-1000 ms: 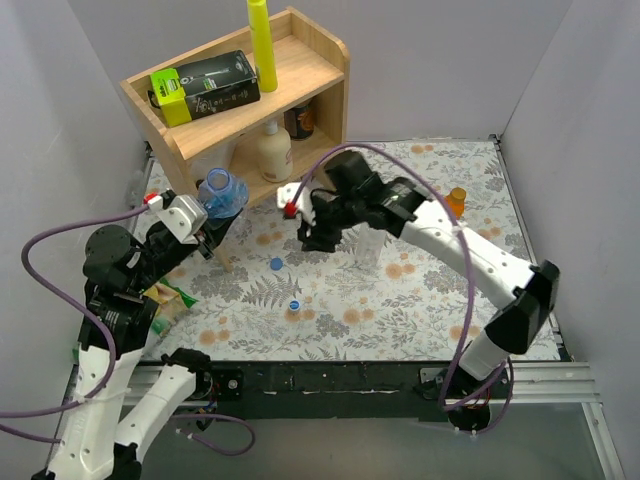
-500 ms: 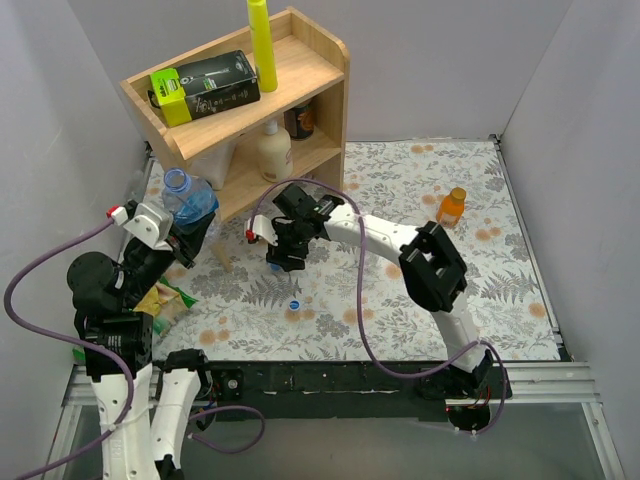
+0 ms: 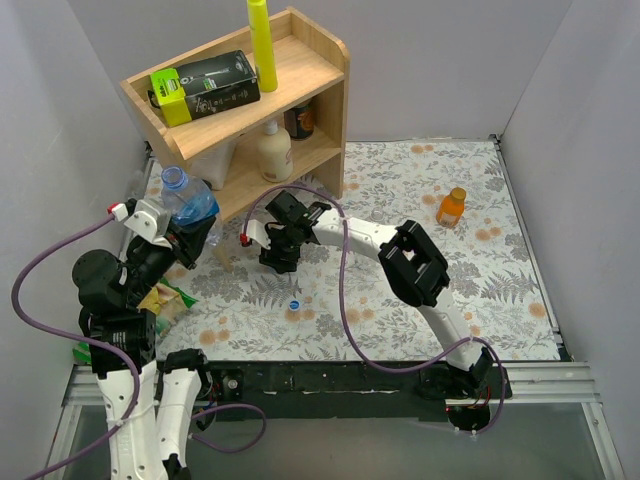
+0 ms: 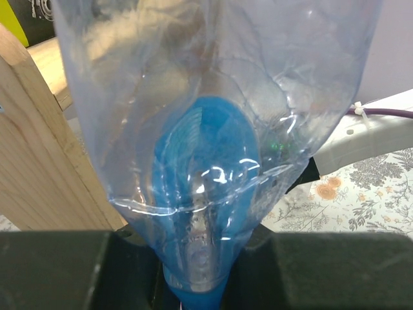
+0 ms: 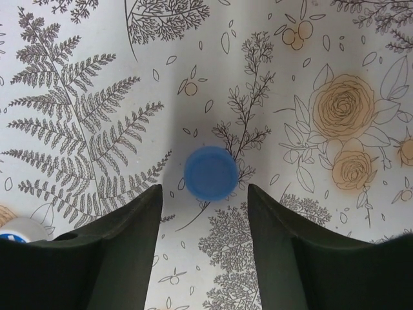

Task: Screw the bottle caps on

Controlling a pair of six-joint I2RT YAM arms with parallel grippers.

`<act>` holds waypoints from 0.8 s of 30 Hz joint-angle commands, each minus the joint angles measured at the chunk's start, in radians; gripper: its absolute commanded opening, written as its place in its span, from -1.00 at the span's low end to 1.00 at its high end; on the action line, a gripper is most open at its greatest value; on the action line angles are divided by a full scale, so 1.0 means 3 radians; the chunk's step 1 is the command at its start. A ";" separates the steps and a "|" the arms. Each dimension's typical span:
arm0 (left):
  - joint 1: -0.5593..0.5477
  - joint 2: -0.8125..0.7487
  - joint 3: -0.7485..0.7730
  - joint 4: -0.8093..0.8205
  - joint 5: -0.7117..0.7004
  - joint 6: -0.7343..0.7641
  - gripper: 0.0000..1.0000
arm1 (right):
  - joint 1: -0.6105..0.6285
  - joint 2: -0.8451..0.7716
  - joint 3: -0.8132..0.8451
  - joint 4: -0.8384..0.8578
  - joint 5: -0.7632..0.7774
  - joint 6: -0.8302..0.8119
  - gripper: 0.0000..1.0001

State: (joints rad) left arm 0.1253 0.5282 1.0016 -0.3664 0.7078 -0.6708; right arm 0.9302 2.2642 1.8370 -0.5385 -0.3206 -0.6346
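The blue cap (image 5: 211, 173) lies flat on the flowered worktop (image 3: 400, 300), and the white-and-blue cap (image 3: 294, 304) lies near it. The clear bottle with blue label (image 3: 188, 200) is held aloft at the left, uncapped, neck up. The short orange bottle (image 3: 451, 207) stands upright, well apart at the right.

clear bottle (image 4: 213, 97): thin transparent plastic, glossy, creased, bright glints. blue cap (image 5: 211, 173): smooth matt plastic. right gripper (image 5: 204, 194) fingers (image 5: 110, 258): black matt plastic. table cover (image 5: 335, 58): matt floral print, cloth or paper unclear. shelf (image 4: 39, 168): pale wood, fine grain, smooth. right arm shell (image 4: 361, 142): white plastic, semi-gloss. orange bottle (image 3: 451, 208), far right: orange plastic, slight shine.
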 commanded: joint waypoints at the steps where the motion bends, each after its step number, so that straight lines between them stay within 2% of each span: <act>1: 0.0027 -0.0002 -0.0040 0.0035 0.0074 -0.0060 -0.64 | 0.0018 0.0092 0.0156 0.0133 -0.0061 0.0065 0.22; 16: 0.0027 0.0009 -0.0153 0.0107 0.0131 -0.0106 -0.60 | 0.0023 0.0240 0.0263 0.0082 -0.0066 0.0096 -0.04; 22: 0.0027 0.0014 -0.0214 0.0132 0.0202 -0.0106 -0.61 | 0.0029 0.0153 0.0151 -0.0015 -0.0102 0.0080 -0.33; 24: 0.0027 0.0060 -0.0225 0.0158 0.0324 -0.0060 -0.63 | 0.0029 -0.0060 0.0034 -0.0056 -0.0153 0.0080 -0.39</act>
State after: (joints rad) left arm 0.1276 0.5308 0.9398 -0.3382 0.7460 -0.6964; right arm 0.9318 2.3146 1.8755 -0.5220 -0.3328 -0.6060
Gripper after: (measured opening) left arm 0.211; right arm 0.420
